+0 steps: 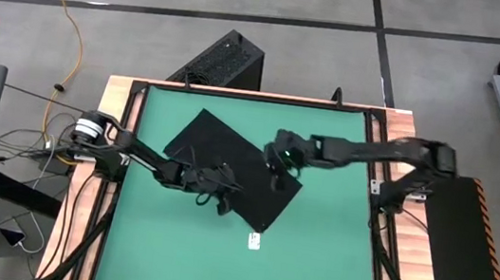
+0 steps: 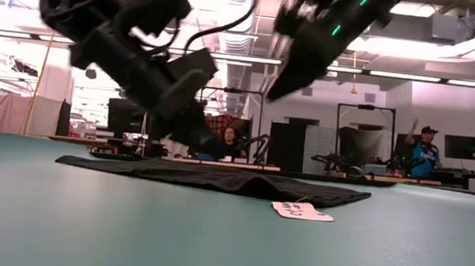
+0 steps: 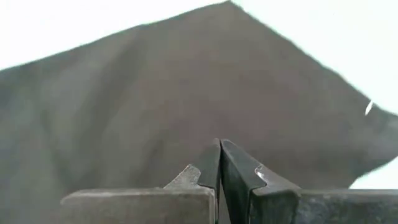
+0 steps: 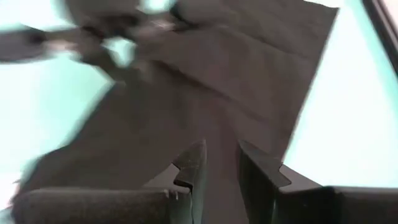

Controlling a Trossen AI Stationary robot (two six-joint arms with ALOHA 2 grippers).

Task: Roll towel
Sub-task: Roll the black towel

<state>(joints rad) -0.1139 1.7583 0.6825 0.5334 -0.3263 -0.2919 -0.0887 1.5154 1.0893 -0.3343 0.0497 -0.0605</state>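
Towel [image 1: 228,161]: we saw one, flat on the mat [image 1: 330,265], its tag [image 1: 254,242] outside.
Left gripper [image 1: 221,197]: fingers pressed together, above towel.
Right gripper [image 1: 278,179]: fingers slightly apart, holding nothing.

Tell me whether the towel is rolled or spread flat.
Spread flat: the towel lies as one flat sheet on the green mat, no roll started.

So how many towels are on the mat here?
1. A single black towel lies flat and unrolled across the middle of the green mat, its white tag at the near corner. Both claws are over it. Nothing suggests another towel is hidden.
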